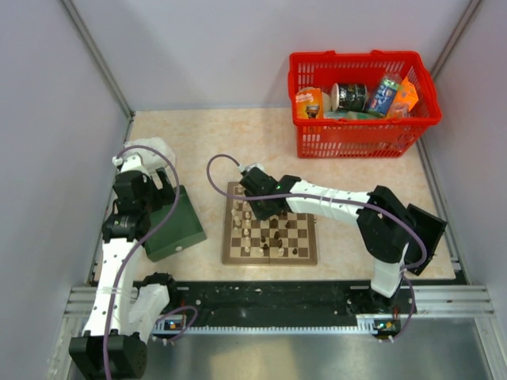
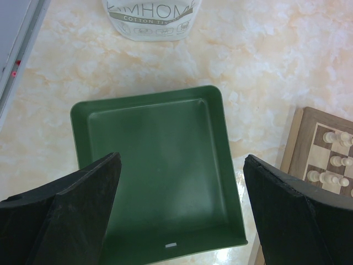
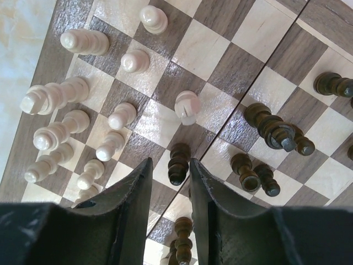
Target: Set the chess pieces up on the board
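The wooden board (image 1: 269, 260) lies mid-table; it also shows in the right wrist view (image 3: 212, 72) and the left wrist view (image 2: 300, 132). Cream pieces (image 3: 55, 94) stand in rows along its left side, and one cream piece (image 3: 186, 105) stands alone nearer the middle. Dark pieces (image 3: 270, 127) stand scattered on the right. My right gripper (image 3: 170, 161) hangs low over the board, jaws narrowly apart, straddling an upright dark piece (image 3: 178, 164). Another dark piece (image 3: 182, 237) shows lower between the fingers. My left gripper (image 2: 182, 165) is open and empty above the green box (image 2: 154, 165).
The dark green box (image 1: 170, 226) sits left of the board. A white packet (image 2: 151, 19) lies beyond it. A red basket (image 1: 360, 103) with cans and packets stands at the back right. Grey walls close in both sides.
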